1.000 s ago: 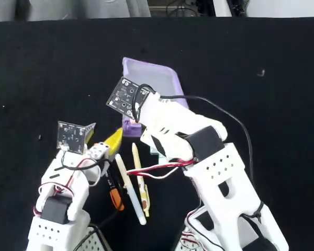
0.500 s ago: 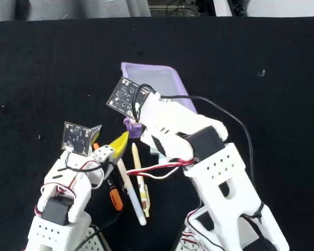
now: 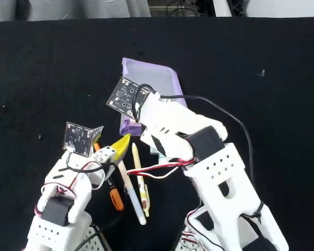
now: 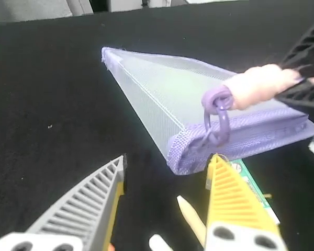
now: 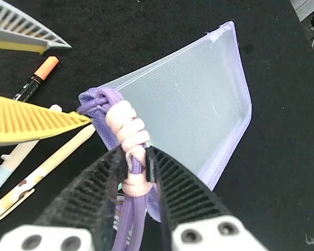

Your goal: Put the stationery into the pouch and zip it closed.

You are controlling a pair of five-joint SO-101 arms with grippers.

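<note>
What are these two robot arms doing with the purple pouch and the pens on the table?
The right pincer is shut on the pink pull cord at a corner of the purple mesh pouch, whose near end hangs off the black table. The left pincer hangs open just next to that same corner and grips nothing. The pens lie on the table beside the pouch, between the two arms, so no stationery is packed yet.

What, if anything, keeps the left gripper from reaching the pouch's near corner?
Probably yes. The left gripper is open just short of the near corner of the pouch, with nothing between. The right gripper, shut on the zipper pull beside that corner, could crowd it.
</note>
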